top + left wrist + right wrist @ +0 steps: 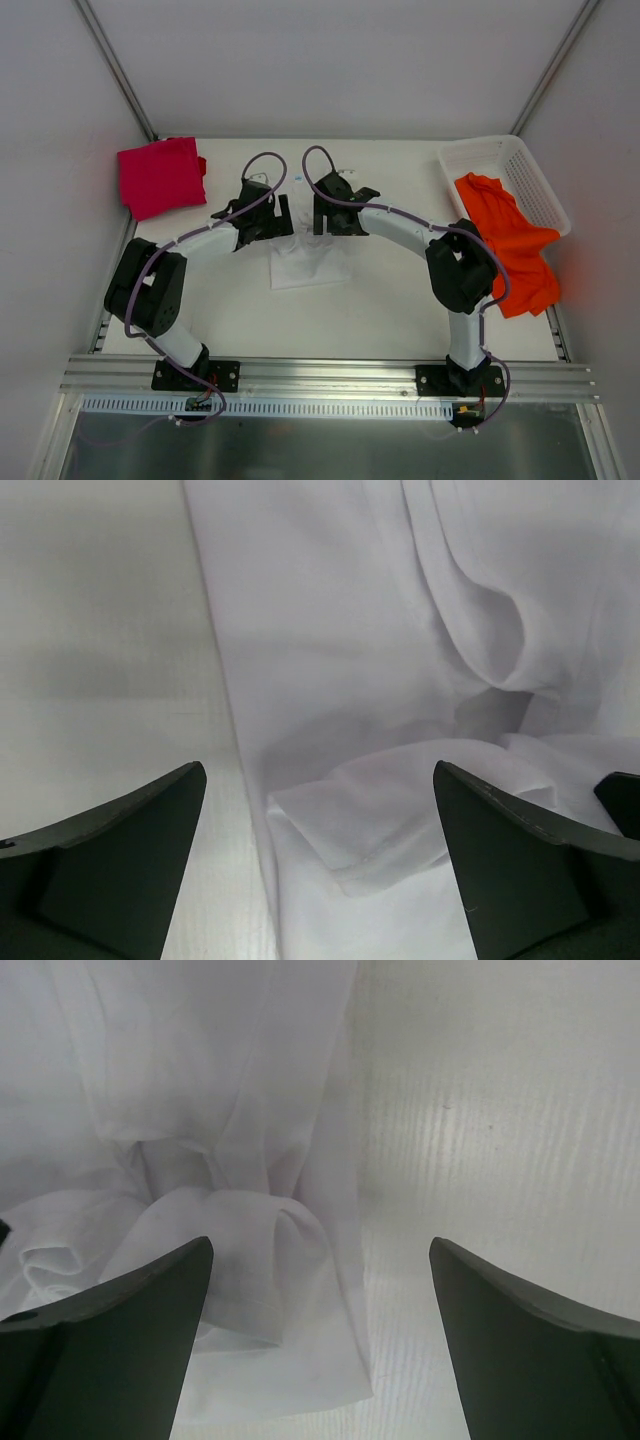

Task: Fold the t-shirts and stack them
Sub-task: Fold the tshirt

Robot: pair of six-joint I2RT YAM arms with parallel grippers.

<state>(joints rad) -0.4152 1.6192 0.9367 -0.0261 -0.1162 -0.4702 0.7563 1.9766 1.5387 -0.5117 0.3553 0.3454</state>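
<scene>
- The white t-shirt (pixel 310 268) lies partly folded at the centre of the table (pixel 390 300), directly beneath both claws.
- The magenta t-shirt (pixel 160 177) sits folded at the far left corner. The orange t-shirt (pixel 510 240) drapes over the basket (pixel 530 170) at right.
- The left gripper (pixel 318 770) has its fingers wide apart and holds nothing. The right gripper (pixel 320 1245) is likewise apart and empty.
- Handling judgement: thin, light, limp cloth that creases readily and whose layers are likely to slip apart.
- Recommended hold: pinch the doubled side edges through all layers and lift evenly.
</scene>
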